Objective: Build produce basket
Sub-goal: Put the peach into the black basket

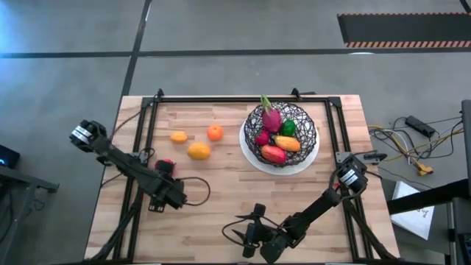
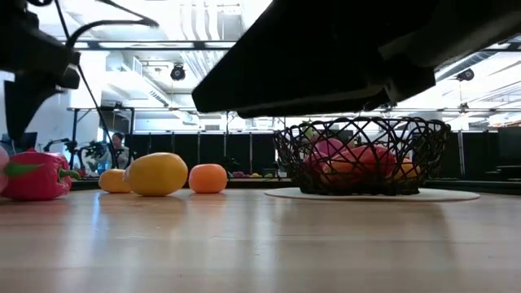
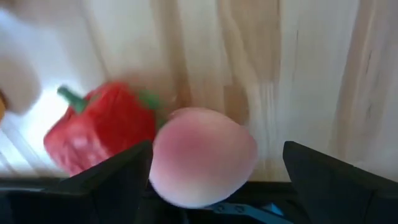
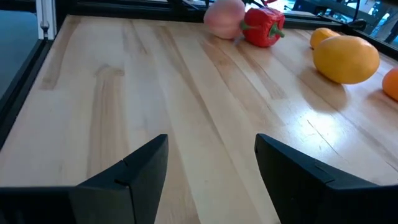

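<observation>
The black wire basket (image 1: 315,134) stands on its white plate at the far right. It holds a pink dragon fruit (image 1: 271,118) and green, red and orange pieces. At the left, my left gripper (image 1: 168,193) points down, open above a pale pink peach (image 3: 202,155). The peach lies right beside a red pepper (image 3: 99,127) that lies on the table. Beyond them lie a yellow-orange fruit (image 1: 199,151), an orange (image 1: 214,132) and a smaller orange piece (image 1: 179,137). My right gripper (image 1: 254,237) waits open near the front edge with nothing between its fingers. My left gripper has the peach below its two widely spread fingers, which come from above and point down. The peach touches neither finger. The peach sits on the table.
A black frame rail (image 1: 221,98) runs along the table's far edge and down both sides. Bare wood lies between the loose fruit and the basket, and across the table's middle (image 4: 186,93). Cables lie on the floor to the right of the table.
</observation>
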You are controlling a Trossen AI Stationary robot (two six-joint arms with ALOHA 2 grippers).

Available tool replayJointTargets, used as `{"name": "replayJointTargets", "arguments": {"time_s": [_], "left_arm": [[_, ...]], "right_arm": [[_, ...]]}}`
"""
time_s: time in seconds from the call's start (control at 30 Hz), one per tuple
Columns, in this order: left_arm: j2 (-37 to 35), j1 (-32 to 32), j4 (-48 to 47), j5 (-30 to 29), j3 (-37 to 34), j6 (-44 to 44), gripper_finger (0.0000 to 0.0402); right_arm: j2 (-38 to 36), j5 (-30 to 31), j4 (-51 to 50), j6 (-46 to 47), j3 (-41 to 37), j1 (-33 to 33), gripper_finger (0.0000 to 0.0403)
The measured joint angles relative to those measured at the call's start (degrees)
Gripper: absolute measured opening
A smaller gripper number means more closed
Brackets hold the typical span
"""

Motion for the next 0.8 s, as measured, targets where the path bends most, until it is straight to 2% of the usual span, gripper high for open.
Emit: {"name": "replayJointTargets", "arguments": {"time_s": [0.17, 0.4, 0.63, 0.8], "left_arm": [[-7.82, -0.84, 0.02, -1.29, -2.38, -9.09, 0.0343], [-16.91, -3.27, 2.19, -1.27, -10.42, -22.33, 0.0343], [-21.20, -5.75, 11.86, -1.58, -18.28, -23.13, 0.0343], [-19.03, -6.01, 14.51, -2.93, -20.61, -20.68, 0.0343]], "right_arm": [[0.00, -0.02, -0.08, 0.31, -0.25, 0.00, 0.0233], [0.00, -0.15, -0.23, 1.88, -0.32, 0.02, 0.0233], [0.00, -0.64, -0.28, 1.92, -0.35, 0.04, 0.0233], [0.00, -1.25, -0.26, 1.92, -0.36, 0.02, 0.0233]]}}
